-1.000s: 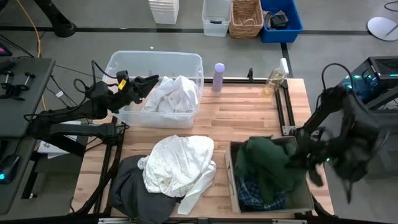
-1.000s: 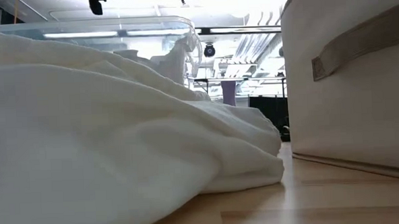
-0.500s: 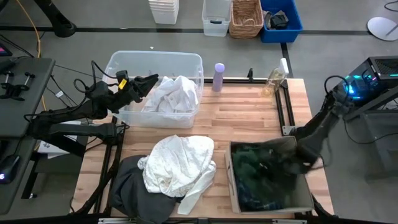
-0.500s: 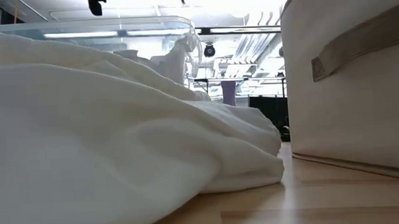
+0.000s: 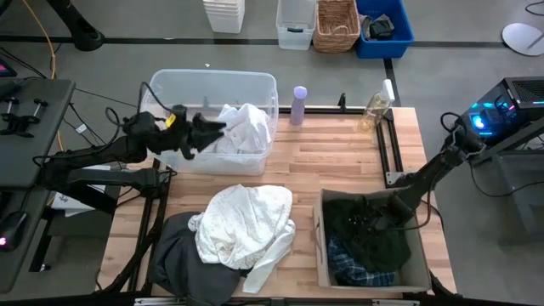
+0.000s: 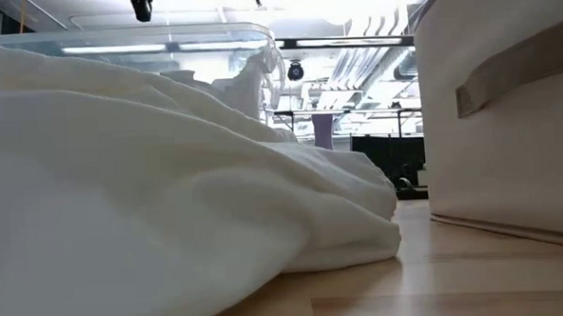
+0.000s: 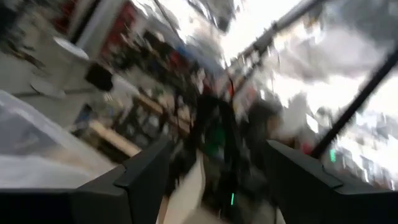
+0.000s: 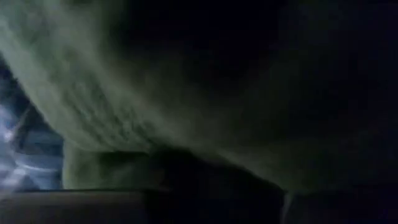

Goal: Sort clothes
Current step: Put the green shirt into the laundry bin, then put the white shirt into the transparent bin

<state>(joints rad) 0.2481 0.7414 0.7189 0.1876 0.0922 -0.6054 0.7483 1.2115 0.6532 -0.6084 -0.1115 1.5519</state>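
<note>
Overhead view evenly lit, shadows soft. Low view: ceiling lights (image 6: 370,2) blew out to glare; near white garment (image 6: 150,202) out of focus. Left wrist view heavily motion-blurred, bright. Right wrist view very dim, dark green garment (image 8: 186,93) pressed close ahead of the gripper.

Crumpled cream garment (image 5: 245,223) overlapping dark grey garment (image 5: 180,259)

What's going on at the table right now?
The robot is sorting clothes. The right claw is down inside the beige fabric bin, pressed into the dark green garment above the plaid shirt. The left claw is over the clear plastic tub holding white clothes. A cream garment and dark grey garment wait on the table.
</note>
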